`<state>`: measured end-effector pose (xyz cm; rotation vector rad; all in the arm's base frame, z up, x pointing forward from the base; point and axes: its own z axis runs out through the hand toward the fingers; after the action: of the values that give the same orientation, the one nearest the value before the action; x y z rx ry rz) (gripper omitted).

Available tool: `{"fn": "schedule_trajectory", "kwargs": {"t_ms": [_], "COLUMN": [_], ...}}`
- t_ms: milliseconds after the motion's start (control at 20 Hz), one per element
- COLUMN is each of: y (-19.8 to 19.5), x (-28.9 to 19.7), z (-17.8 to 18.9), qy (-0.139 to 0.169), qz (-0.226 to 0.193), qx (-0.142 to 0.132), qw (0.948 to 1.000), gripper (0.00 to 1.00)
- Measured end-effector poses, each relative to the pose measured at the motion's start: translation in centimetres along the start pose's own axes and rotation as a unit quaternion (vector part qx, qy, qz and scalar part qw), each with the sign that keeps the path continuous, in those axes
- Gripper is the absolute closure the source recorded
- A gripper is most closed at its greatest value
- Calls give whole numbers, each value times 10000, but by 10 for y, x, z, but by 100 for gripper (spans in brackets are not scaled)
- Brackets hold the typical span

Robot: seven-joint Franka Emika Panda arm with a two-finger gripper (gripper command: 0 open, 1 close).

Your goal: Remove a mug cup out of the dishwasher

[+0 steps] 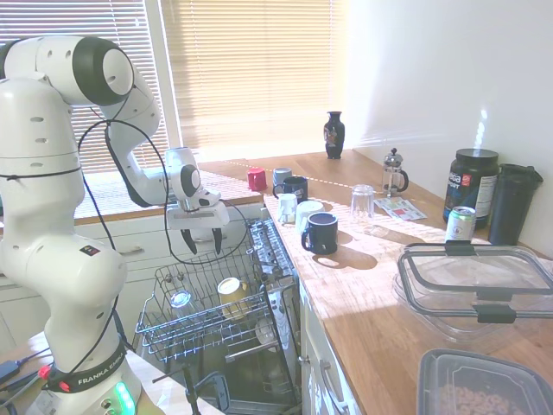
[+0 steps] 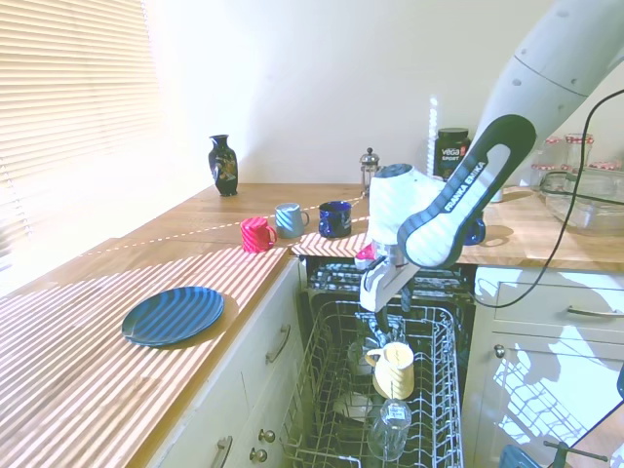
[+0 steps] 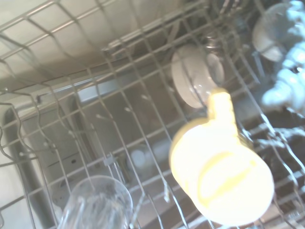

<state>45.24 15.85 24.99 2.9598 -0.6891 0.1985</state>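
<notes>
The yellow mug cup (image 1: 232, 294) (image 2: 395, 369) lies tilted in the pulled-out grey wire rack (image 1: 164, 324) (image 2: 322, 390) of the open dishwasher (image 1: 259, 363). Its handle points toward the left side of the rack. My gripper (image 1: 200, 245) (image 2: 387, 322) hangs open just above the rack's rear part, a little above and behind the mug, with nothing between its fingers. In the wrist view the mug (image 3: 221, 181) fills the lower right, with a clear glass (image 3: 97, 205) beside it and a pale dish (image 3: 195, 78) beyond the handle.
A clear glass (image 1: 180, 299) (image 2: 390, 424) stands in the rack by the mug. On the worktop sit a red mug (image 1: 257, 179), a navy mug (image 1: 321, 232), a white mug (image 1: 307, 212), a tumbler (image 1: 362, 203) and a blue plate (image 2: 174, 314).
</notes>
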Motion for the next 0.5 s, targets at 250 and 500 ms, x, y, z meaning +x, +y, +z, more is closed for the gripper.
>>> {"fn": "schedule_trajectory", "kwargs": {"t_ms": [250,500], "y": [-16,-27], "x": [9,20], "z": [32,64], "qy": [-42,-78], "qz": [-144,-201], "qx": [-59,-122], "qw": [9999,9997], "gripper": [0,0]}}
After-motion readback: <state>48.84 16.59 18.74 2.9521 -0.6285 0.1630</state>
